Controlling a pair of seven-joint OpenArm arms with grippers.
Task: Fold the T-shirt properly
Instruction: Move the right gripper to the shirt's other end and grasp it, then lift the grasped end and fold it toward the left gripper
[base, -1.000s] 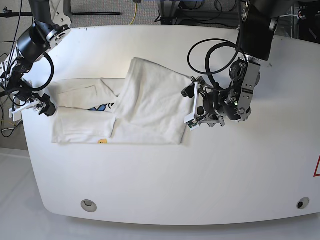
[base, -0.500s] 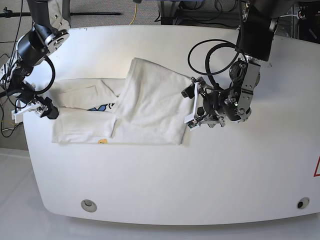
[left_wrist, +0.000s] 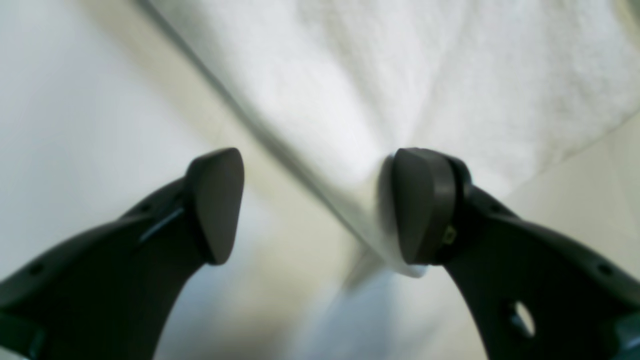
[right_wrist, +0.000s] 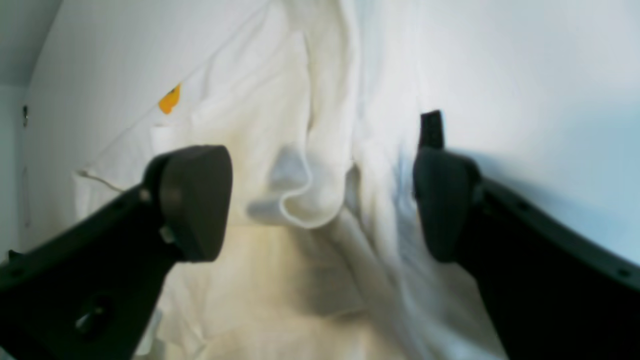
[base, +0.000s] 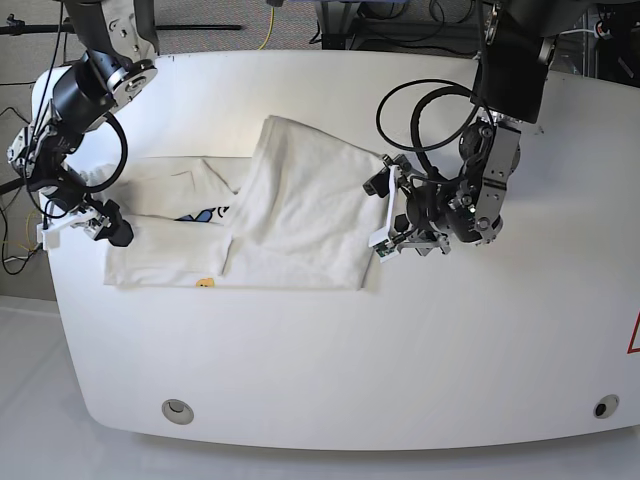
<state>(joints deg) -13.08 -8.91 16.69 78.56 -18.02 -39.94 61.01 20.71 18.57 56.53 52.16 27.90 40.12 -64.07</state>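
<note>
The white T-shirt (base: 300, 200) lies on the table left of centre, its right half folded over the left. A bit of the blue graphic (base: 200, 215) and the yellow-orange mark (base: 205, 283) show. My left gripper (base: 382, 217) is open at the shirt's right edge. In the left wrist view, the left gripper (left_wrist: 315, 205) straddles the cloth's edge (left_wrist: 380, 100), and one fingertip (left_wrist: 420, 205) touches it. My right gripper (base: 105, 225) is open at the shirt's left end. In the right wrist view, the right gripper (right_wrist: 320, 200) stands around a bunched fold (right_wrist: 310, 200), with the yellow-orange mark (right_wrist: 169, 100) beyond.
The white table (base: 400, 350) has a round hole at the front left (base: 177, 410) and a smaller one at the front right (base: 600, 407). Black cables (base: 430, 110) loop off the left arm. The table's left edge is close behind my right gripper.
My right gripper has moved right and slightly down, onto the shirt's left end. The left gripper and the shirt's folded half have not moved.
</note>
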